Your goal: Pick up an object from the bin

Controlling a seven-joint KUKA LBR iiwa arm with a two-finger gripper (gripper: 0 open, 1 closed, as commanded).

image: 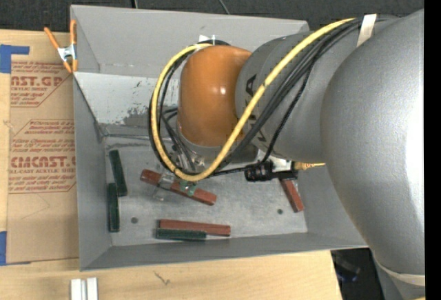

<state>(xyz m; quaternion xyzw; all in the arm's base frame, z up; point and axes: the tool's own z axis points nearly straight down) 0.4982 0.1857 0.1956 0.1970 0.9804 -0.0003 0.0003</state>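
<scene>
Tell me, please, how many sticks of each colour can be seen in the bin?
Red-brown sticks: 3, one mid-floor at the gripper, one by the view's lower wall, one at the right.
Dark green sticks: 3, two at the left, one along the lower red-brown stick.
Total: 6 in view; the arm may hide more.

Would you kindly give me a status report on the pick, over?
Arm low over slanted red-brown bar, mid-bin. Green bars left, red bar right, both clear of it.
</scene>
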